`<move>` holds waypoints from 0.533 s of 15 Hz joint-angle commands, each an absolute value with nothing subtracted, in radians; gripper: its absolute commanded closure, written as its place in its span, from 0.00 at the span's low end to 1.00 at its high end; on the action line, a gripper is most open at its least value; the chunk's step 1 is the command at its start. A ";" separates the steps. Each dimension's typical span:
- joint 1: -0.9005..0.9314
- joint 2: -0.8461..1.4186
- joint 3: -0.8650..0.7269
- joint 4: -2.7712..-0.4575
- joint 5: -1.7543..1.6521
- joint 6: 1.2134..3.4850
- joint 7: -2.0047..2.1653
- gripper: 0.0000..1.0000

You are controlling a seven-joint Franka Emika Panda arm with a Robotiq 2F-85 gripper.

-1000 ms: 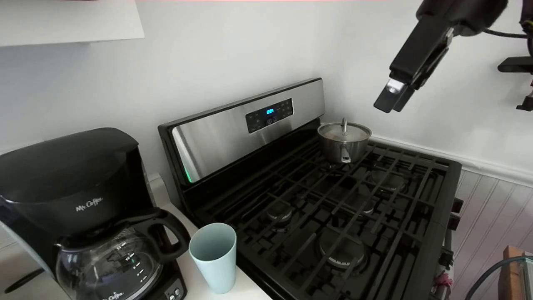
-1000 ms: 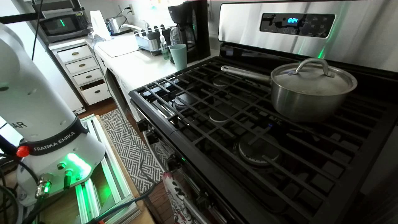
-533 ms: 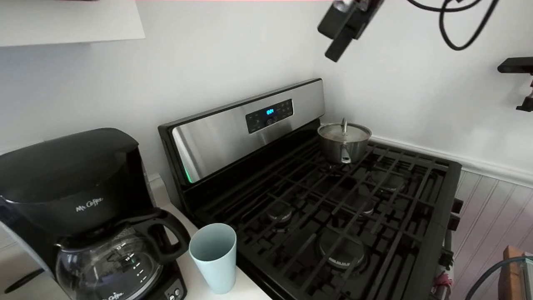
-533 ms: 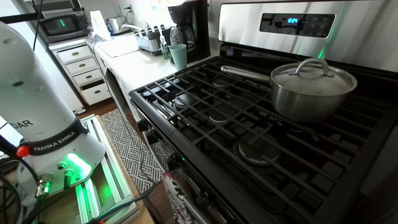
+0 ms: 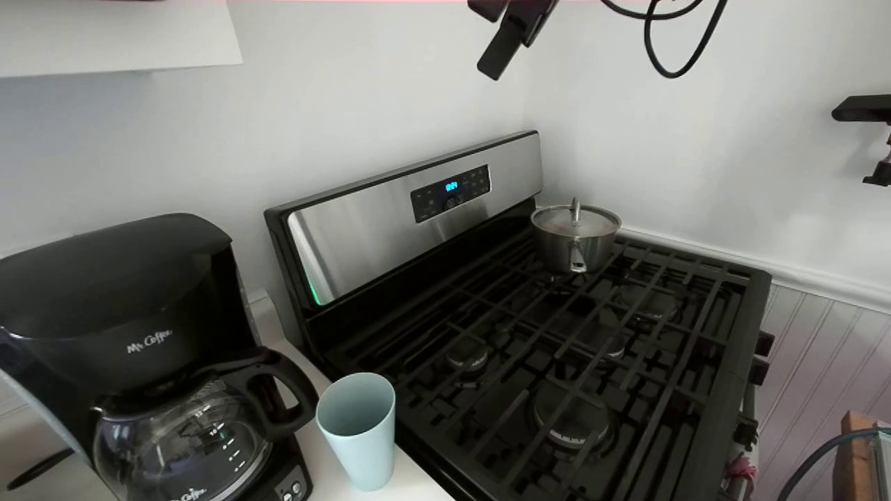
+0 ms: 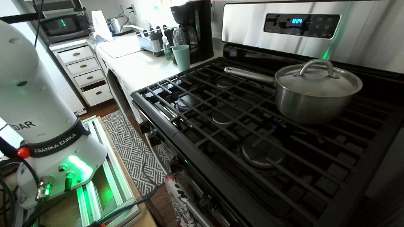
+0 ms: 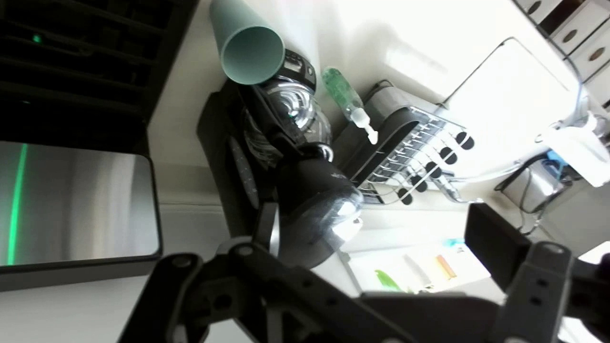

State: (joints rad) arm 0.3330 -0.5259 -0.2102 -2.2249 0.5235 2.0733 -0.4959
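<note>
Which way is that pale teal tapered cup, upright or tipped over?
Upright: in both exterior views the cup stands on its narrower end, mouth up.

I see the lidded silver metal saucepan (image 5: 564,250) on the black gas stove (image 5: 745,306), near its steel backguard (image 5: 379,229), and there, beside the stove on the white counter (image 5: 411,487), the tapered pale-blue cup (image 5: 358,438), black plastic coffee maker (image 5: 159,362) left of it in an exterior view, my black gripper (image 7: 374,216) higher up!

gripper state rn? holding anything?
Gripper: open, jaws wide apart in the wrist view, holding nothing.
</note>
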 commanded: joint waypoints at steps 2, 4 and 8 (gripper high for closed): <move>0.362 -0.533 -0.169 -2.205 0.703 2.079 -0.703 0.00; 0.361 -0.531 -0.135 -2.186 0.744 2.070 -0.789 0.00; 0.355 -0.474 -0.072 -2.119 0.793 2.140 -0.976 0.00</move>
State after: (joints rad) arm 0.3596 -0.5261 -0.1057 -2.1806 0.7419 2.0942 -0.8446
